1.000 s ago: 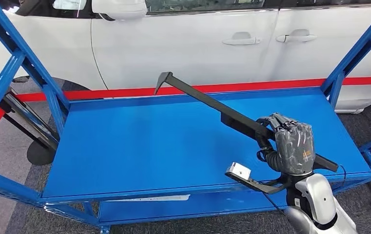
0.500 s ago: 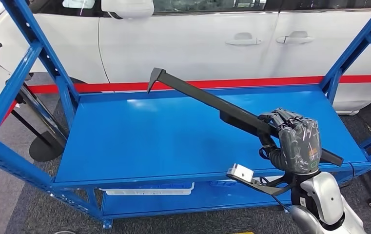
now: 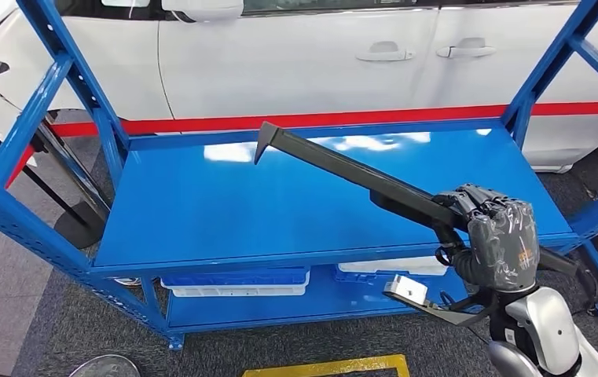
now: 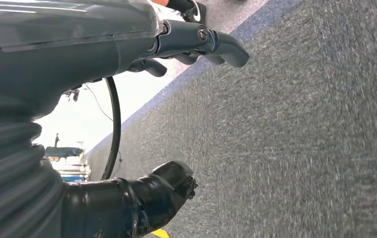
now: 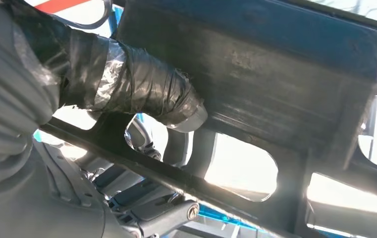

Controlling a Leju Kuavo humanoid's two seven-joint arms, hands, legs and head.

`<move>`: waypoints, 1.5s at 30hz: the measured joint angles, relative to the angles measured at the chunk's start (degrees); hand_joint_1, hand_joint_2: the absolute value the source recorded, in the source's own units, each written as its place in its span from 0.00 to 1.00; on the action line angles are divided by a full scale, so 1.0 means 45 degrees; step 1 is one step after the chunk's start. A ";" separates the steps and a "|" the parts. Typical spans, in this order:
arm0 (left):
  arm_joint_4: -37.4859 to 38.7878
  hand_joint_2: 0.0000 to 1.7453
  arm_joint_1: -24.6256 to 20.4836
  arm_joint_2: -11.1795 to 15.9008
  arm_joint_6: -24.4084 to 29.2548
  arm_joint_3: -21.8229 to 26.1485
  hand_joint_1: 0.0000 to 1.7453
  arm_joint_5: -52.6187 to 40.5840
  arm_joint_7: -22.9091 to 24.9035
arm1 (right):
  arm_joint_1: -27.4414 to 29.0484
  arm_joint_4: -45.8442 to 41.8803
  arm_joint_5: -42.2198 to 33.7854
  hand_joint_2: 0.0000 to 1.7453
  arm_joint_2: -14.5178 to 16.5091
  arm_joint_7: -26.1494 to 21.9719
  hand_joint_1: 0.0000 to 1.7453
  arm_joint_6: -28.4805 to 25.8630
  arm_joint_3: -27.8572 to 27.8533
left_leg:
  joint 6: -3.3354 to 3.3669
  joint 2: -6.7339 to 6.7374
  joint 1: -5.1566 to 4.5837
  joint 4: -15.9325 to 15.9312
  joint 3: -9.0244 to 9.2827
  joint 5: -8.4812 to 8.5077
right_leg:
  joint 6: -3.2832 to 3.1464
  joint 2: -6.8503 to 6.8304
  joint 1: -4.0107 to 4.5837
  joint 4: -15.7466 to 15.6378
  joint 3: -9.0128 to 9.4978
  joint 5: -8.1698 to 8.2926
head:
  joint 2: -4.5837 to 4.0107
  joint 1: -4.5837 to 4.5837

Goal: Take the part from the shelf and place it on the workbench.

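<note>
A long black part with a hooked far end is gripped near its rear by my right hand, and slants up over the blue shelf, its hooked tip above the shelf's back. In the right wrist view the part's black body lies against my taped thumb, with the darker fingers closed under it. My left hand hangs over grey carpet; its fingers are apart and nothing is between them.
Blue shelf uprights rise at both sides, and a white car stands close behind. White and blue trays lie on the lower level. Yellow floor tape and a round metal object are on the carpet in front.
The whole picture has shifted, showing more floor in front of the shelf, so the camera has moved. My right hand and the part now sit nearer the shelf's front right corner.
</note>
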 joint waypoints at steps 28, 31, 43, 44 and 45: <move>-0.0026 1.00 0.0334 -0.0061 -0.0370 -0.0027 0.00 -0.0140 0.0459 | 0.0627 0.0396 -0.0782 1.00 -0.0023 -0.0385 1.00 0.0801 -0.0033 | -0.0007 -0.0457 0.0021 -0.0463 0.0243 0.0466 | 0.0507 0.0620 -0.0258 0.0169 0.0218 -0.0375 | 0.0000 -0.0024; -0.0045 1.00 0.0428 -0.0047 -0.0425 -0.0019 0.00 -0.0110 0.0497 | 0.0507 0.0482 -0.0860 1.00 0.0040 -0.0364 1.00 0.0809 -0.0025 | -0.0179 -0.0423 0.0013 0.0063 -0.0126 -0.0117 | 0.0213 0.0145 -0.0306 0.0064 -0.0074 -0.0052 | 0.0000 -0.0039; -0.0135 1.00 0.0403 0.0041 -0.0421 -0.0001 0.00 -0.0102 0.0510 | 0.0444 0.0596 -0.0930 1.00 0.0158 -0.0337 1.00 0.0811 -0.0017 | 0.0025 0.0736 -0.0211 -0.0638 0.2236 -0.1281 | 0.0164 -0.1307 -0.0023 0.0461 -0.1416 0.0862 | 0.0001 -0.0056; -0.0135 1.00 0.0409 0.0053 -0.0420 0.0002 0.00 -0.0098 0.0511 | 0.0418 0.0598 -0.0936 1.00 0.0166 -0.0329 1.00 0.0811 -0.0010 | 0.0077 0.0679 -0.0243 -0.0835 0.2261 -0.1232 | 0.0224 -0.1431 -0.0034 0.0416 -0.1406 0.0971 | 0.0000 -0.0056; -0.0135 1.00 0.0423 0.0057 -0.0421 0.0005 0.00 -0.0092 0.0512 | 0.0398 0.0600 -0.0944 1.00 0.0175 -0.0319 1.00 0.0811 0.0000 | 0.0143 0.0578 -0.0205 -0.0879 0.2191 -0.1078 | 0.0292 -0.1481 -0.0048 0.0381 -0.1422 0.1018 | 0.0000 -0.0058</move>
